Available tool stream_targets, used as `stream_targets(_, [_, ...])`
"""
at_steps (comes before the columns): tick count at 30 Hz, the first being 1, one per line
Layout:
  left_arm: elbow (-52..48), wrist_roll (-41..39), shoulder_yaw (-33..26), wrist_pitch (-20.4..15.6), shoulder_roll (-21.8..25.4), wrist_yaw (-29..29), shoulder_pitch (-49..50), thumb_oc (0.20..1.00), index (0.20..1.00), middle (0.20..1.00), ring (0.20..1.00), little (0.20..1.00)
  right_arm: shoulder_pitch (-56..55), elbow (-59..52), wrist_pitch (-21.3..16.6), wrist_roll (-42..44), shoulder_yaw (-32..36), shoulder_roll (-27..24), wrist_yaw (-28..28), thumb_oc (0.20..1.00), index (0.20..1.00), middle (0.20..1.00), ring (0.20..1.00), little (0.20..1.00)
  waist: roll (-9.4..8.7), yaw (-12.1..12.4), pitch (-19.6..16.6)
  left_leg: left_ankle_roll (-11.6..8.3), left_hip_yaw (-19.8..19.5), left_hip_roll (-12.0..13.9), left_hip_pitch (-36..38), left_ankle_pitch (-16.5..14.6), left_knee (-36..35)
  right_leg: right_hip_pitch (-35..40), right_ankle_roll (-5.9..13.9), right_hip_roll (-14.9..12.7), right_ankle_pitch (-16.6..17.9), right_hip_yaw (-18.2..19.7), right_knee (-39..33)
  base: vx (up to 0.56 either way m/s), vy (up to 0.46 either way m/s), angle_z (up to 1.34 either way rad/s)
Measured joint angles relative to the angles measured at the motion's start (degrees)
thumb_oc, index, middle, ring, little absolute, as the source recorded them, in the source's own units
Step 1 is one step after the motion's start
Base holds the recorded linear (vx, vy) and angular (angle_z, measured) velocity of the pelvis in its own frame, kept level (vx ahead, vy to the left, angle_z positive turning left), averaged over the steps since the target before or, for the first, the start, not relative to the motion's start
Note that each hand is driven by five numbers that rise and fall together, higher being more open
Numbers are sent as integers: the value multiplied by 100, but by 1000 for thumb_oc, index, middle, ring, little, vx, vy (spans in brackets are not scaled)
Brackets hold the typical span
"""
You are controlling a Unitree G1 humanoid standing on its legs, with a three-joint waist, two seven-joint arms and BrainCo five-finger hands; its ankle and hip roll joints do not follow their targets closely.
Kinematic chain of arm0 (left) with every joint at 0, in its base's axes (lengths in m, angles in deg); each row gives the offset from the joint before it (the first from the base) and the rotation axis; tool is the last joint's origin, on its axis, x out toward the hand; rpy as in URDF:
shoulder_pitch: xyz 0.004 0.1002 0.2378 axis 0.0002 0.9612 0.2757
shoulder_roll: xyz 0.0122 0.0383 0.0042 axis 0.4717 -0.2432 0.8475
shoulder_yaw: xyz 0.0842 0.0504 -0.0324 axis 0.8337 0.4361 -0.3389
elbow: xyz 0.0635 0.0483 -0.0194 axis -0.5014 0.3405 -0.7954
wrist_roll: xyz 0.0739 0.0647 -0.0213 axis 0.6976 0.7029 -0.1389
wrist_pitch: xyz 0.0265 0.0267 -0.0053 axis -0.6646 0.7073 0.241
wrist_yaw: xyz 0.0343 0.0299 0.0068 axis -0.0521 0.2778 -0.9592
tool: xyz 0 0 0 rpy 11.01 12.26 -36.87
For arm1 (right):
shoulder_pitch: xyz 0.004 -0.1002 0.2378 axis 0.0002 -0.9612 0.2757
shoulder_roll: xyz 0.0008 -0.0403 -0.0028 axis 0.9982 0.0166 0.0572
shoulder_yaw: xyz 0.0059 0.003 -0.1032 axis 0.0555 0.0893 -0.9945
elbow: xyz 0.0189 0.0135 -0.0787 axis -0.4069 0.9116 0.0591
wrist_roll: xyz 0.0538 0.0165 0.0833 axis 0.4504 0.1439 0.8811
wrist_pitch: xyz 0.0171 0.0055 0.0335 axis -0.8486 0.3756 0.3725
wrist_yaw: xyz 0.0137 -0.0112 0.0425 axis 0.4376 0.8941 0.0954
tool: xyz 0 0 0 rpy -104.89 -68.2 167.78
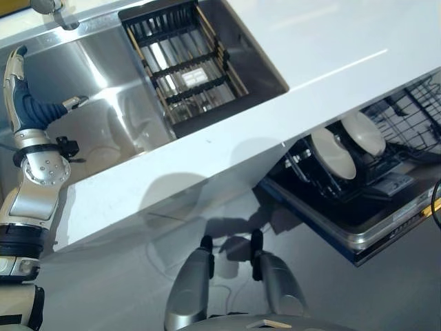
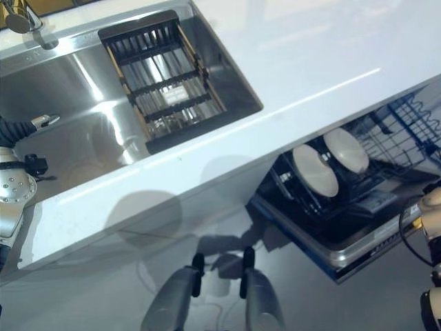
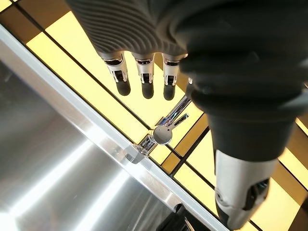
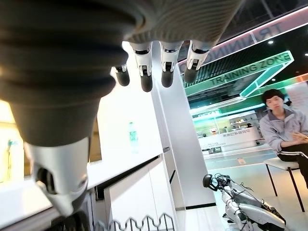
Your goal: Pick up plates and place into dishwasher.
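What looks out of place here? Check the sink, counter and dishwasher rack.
Nothing stands out. Two plates stand upright in the dishwasher rack, the drying rack sits square across the sink, and the counter shows no spill. Both hands hold nothing.

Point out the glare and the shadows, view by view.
Left eye view: bright glare streaks on the steel sink; soft shadows fall on the white counter front. Left wrist view: broad highlights on the sink, faucet glinting. Right wrist view: left side washed out bright.
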Motion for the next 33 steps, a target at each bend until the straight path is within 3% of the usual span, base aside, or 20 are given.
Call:
stream_targets(5, [-54,332,-273,23,-204,155,449,1000,1000,1000,1000,1000,-781,-478,5,-44,388,433,0,1000,1000,1000,1000,1000,-110,-28,-197,1,30,20,398,-50,-206,379,3,19,8,5,-240,109,28,-6])
stream_targets(13, [-73,594,-575,-4,-544,472,716,1000,1000,1000,1000,1000,-1420,-1121,-4,-98,934,1030,-82,1000,1000,1000,1000,1000,-131,-45,-274,11,32,35,790,-108,-331,887,19,33,37,-19,-523,71,32,0])
stream_targets(19, [-84,647,-917,-111,-860,513,1087,1000,1000,1000,1000,1000,-2179,-1929,-414,213,1596,1964,52,1000,1000,1000,1000,1000,-122,-59,-452,30,115,20,1138,-119,-519,1162,27,15,43,0,-697,73,134,-5])
stream_targets(24, [-83,879,-1015,-203,-1342,508,1584,1000,1000,1000,1000,1000,-2744,-2497,-808,485,1673,2990,158,1000,1000,1000,1000,1000,94,-152,-649,91,193,-56,1472,-114,-769,1420,89,-81,1,-1,-778,79,147,-8])
stream_targets(28, [-90,881,-938,-302,-1804,506,2124,1000,1000,1000,1000,1000,-3078,-2388,-971,695,1597,3124,40,1000,1000,1000,1000,1000,362,-191,-800,159,254,-116,1769,-71,-968,1623,149,-159,-45,24,-779,80,78,-2])
stream_targets(33, [44,882,-1013,-349,-1902,374,2236,1000,1000,1000,1000,1000,-3206,-1981,-1276,1042,1554,3363,-78,1000,1000,1000,1000,1000,381,-205,-796,153,296,-112,1985,-51,-1003,1772,148,-158,-79,59,-702,77,49,-4])
